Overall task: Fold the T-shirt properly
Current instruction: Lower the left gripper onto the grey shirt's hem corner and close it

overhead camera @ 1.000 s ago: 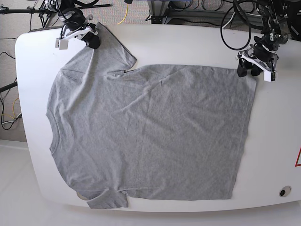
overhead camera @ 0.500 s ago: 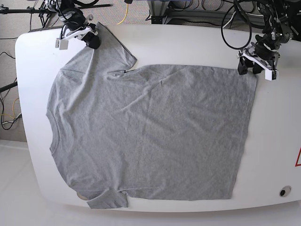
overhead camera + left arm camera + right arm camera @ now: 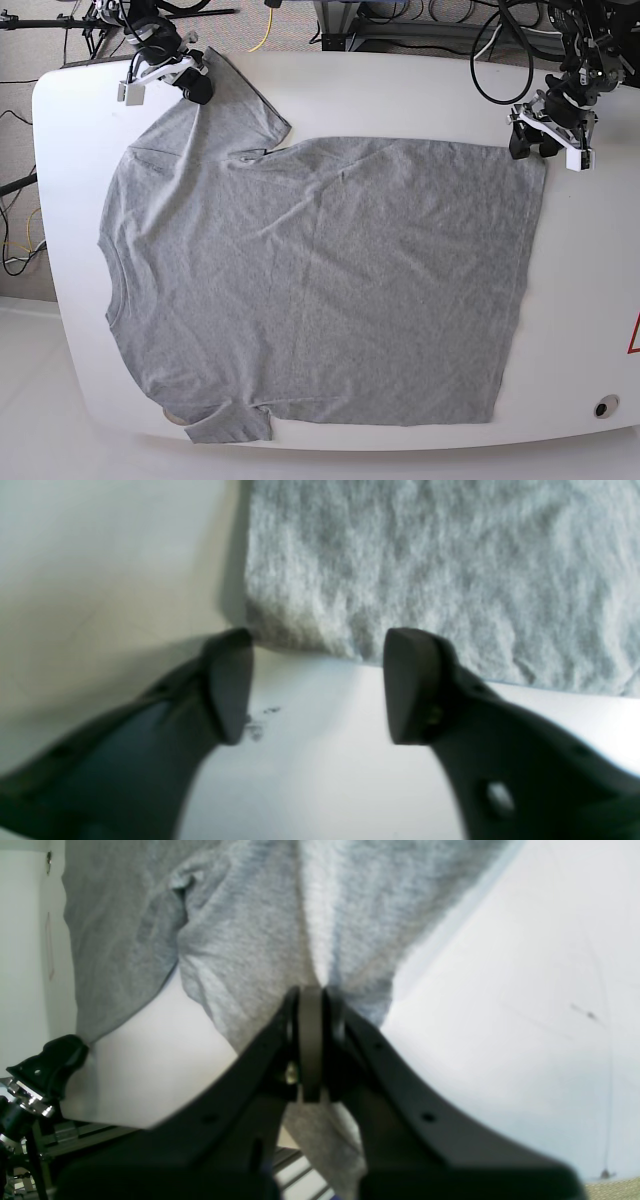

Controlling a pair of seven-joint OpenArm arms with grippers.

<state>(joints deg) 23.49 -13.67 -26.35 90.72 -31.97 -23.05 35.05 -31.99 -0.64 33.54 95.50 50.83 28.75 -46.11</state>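
The heather-grey T-shirt (image 3: 320, 280) lies spread flat on the white table (image 3: 400, 90), neck to the left and hem to the right. My right gripper (image 3: 196, 88) is at the far left, shut on the far sleeve's edge; in the right wrist view the right gripper (image 3: 312, 995) pinches a fold of the T-shirt (image 3: 250, 940). My left gripper (image 3: 532, 147) stands open at the far right hem corner. Seen from the left wrist, the left gripper (image 3: 320, 685) has only bare table between its fingers, and the T-shirt (image 3: 425, 570) corner lies just past the fingertips.
Cables and stand legs (image 3: 500, 60) crowd the floor beyond the table's far edge. A round hole (image 3: 602, 407) and a red mark (image 3: 634, 335) sit near the table's right side. A small dark smudge (image 3: 257, 725) marks the table by my left fingers.
My left gripper has barely moved and is still at the hem corner. The right gripper and the T-shirt have stayed put.
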